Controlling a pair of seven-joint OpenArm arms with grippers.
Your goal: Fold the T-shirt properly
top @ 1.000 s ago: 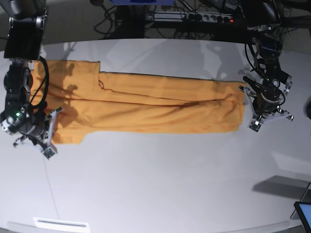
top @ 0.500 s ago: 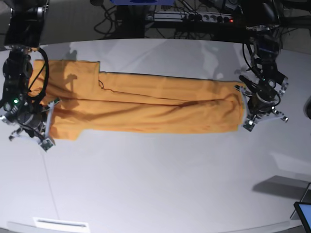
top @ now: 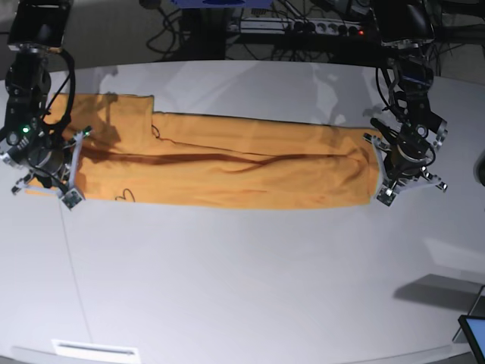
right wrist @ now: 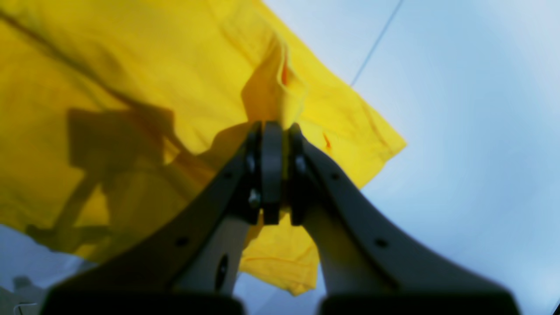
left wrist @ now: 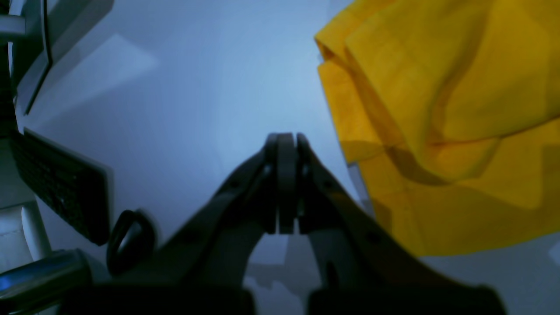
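Looking at both wrist cams: my right gripper [right wrist: 273,131] is clamped on a pinched-up ridge of the orange-yellow thin cotton T-shirt [top: 227,163], fabric rising just past the fingertips and spreading away to the cam's left and under the jaws. In the base view that gripper [top: 68,178] sits at the shirt's sleeve end, cloth bunched against it.

My left gripper [left wrist: 284,140] is closed w/ nothing in it, pads pressed flat together. Shirt's hem end lies just beside it, off to the cam's right, layered and folded over, not touching the tips as far as I can tell. Base view puts this gripper [top: 390,171] right at the shirt's edge.

Shirt runs as a long narrow band between the two grippers, lengthwise folded, w/ creases along the middle.

Room: white round table [top: 250,288] is bare on the near side of the band, wide open. Far side has a narrower bare strip before the table edge, cables and a power strip [top: 303,26] beyond.
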